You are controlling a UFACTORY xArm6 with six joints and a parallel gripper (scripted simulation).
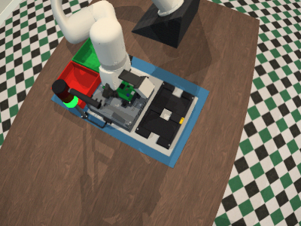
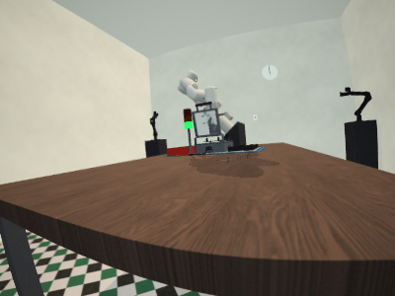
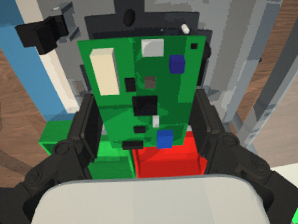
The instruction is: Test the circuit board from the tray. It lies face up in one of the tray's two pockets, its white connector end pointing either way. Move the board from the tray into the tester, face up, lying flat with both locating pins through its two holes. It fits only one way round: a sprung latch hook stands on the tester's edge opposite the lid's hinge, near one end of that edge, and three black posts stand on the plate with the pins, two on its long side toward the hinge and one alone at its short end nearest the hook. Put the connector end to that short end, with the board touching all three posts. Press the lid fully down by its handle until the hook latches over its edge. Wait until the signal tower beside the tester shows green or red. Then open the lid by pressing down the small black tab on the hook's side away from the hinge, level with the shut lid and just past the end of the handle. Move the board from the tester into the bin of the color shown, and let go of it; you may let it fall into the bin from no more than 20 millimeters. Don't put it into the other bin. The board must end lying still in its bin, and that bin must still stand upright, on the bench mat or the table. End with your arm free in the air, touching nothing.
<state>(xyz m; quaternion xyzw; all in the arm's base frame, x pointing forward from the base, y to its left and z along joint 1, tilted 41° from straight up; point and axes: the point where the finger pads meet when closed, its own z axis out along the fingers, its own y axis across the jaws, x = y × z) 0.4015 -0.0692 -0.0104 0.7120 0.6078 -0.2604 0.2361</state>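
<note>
One step is in hand: taking the circuit board out of the tester; the signal tower beside the tester shows green and the lid stands open, so the test seems finished; the gripper grips the board by its two long edges, fingers wide, approx. just above the tester plate; next move, I judge, needs a carry to the green bin beyond the tester, not the red bin next to it, w/ a low release; the board is a flat green rectangle w/ small black, blue and white parts; the lid looks greyish and half-transparent; the bins are plain boxes.
</note>
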